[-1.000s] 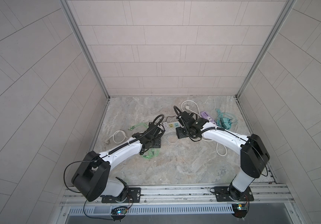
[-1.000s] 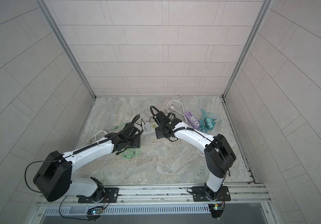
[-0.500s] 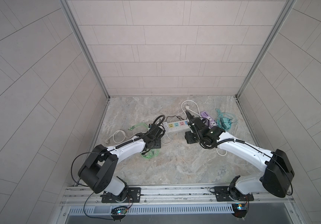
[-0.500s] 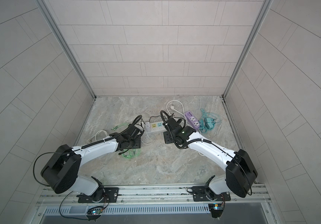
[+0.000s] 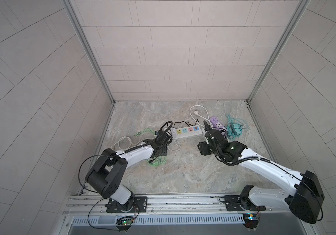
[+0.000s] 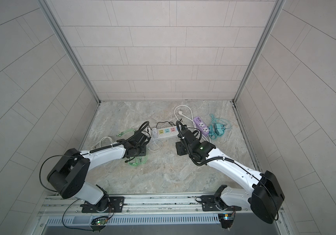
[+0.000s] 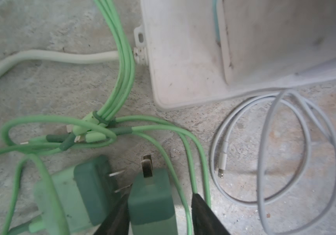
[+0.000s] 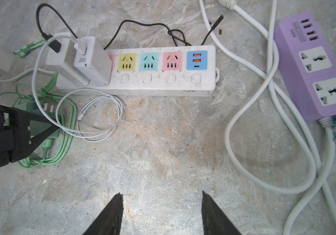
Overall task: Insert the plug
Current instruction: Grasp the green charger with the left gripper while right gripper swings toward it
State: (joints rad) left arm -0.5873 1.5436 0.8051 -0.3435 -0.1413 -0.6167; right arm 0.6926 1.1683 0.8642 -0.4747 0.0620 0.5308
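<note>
Early in the task: no insertion yet. In the left wrist view, flat on the marble floor (image 7: 41, 81), the dark green charger plug (image 7: 151, 205), prongs (image 7: 147, 165) aimed at the near end of the white power strip (image 7: 183, 61) but well short of it. Around the plug, the left gripper (image 7: 162, 191), half spread: one finger against the plug's side, the other apart from it, with a strand of the green cable (image 7: 126, 61) in the gap. No firm hold visible. Just beside, a paler green charger (image 7: 75, 191), its prongs close to that first finger.

Left to do, by this reading: pinch, lift, turn the prongs downward, carry to a free socket, press home. Free in the right wrist view: the yellow socket (image 8: 127, 62), the teal socket (image 8: 150, 61), the pink socket (image 8: 172, 61). Taken: the end nearest the left arm, by two white chargers (image 8: 77, 61), so likely a path over or around them.

Above bare floor, looking onto the strip's long side, the right gripper (image 8: 161, 203), fingers wide apart and empty.

Open floor toward the rail (image 5: 183, 200) in both top views. Clutter only at the back: white cable coil (image 7: 223, 160) against the strip's front edge, purple power strip (image 8: 313, 67) and thick white cord (image 8: 227, 134) on the right arm's side. Risk of dragging the tangled green cable on the lift.
</note>
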